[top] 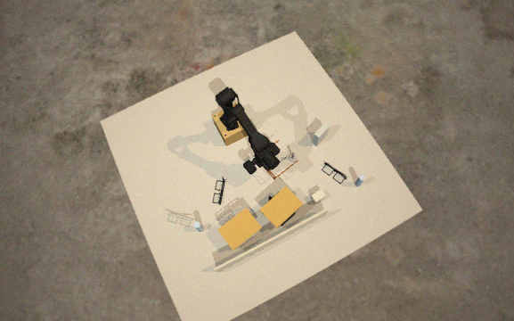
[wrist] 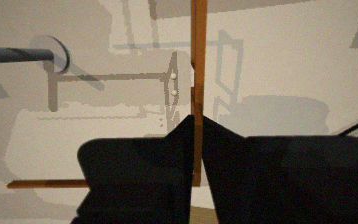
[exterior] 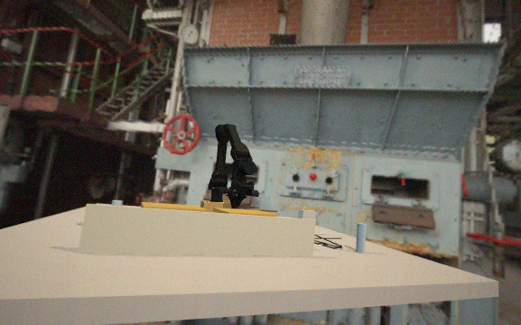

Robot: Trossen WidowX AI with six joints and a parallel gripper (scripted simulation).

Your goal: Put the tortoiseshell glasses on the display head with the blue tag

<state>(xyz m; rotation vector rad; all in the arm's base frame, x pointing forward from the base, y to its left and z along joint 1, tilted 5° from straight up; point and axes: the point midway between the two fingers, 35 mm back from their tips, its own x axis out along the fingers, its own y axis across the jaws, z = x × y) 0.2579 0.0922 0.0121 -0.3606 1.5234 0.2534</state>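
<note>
The tortoiseshell glasses [top: 286, 170] [wrist: 199, 55] are off the table. My gripper [wrist: 195, 120] [exterior: 237, 206] is shut on their front frame, seen edge-on in the wrist view, with one temple reaching out to the left. In the top view the arm partly hides them, and they are on the arm's side of the display heads. Two yellow tops, one at the left [top: 240, 228] and one at the right [top: 281, 206], cover the place of the heads. Faces, noses, ears and the blue tag cannot be made out. Something dark shows at the edges of the right top.
A long cream wall [top: 272, 241] [exterior: 197, 232] stands behind the heads. Black glasses lie at the left [top: 219, 191] and right [top: 334, 173]. Blue posts stand left [top: 198, 226] and right [top: 359, 180]. A grey block [top: 320, 135] and a rod with a disc [wrist: 15, 55] are near the arm.
</note>
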